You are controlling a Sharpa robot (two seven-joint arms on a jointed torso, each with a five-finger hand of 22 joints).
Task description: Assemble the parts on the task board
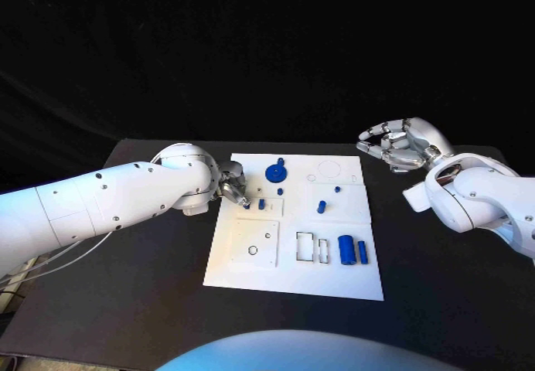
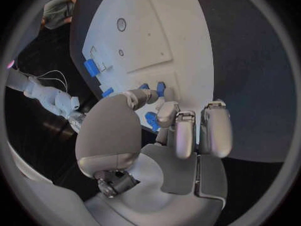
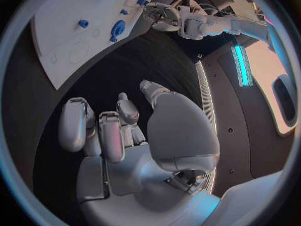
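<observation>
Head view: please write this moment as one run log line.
left hand: at board left edge, near parts | right hand: off board, holds nothing

White task board (image 1: 335, 270), blue parts (image 1: 347, 250), black table (image 1: 134, 294).

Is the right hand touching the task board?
Apart. Head view shows the right hand raised beyond the task board's right edge, black table between them.

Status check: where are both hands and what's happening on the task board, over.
Left hand fingertips down at the task board's left edge, beside small blue parts. Right hand curled, holding nothing, off the board. Nothing blocking.
</observation>
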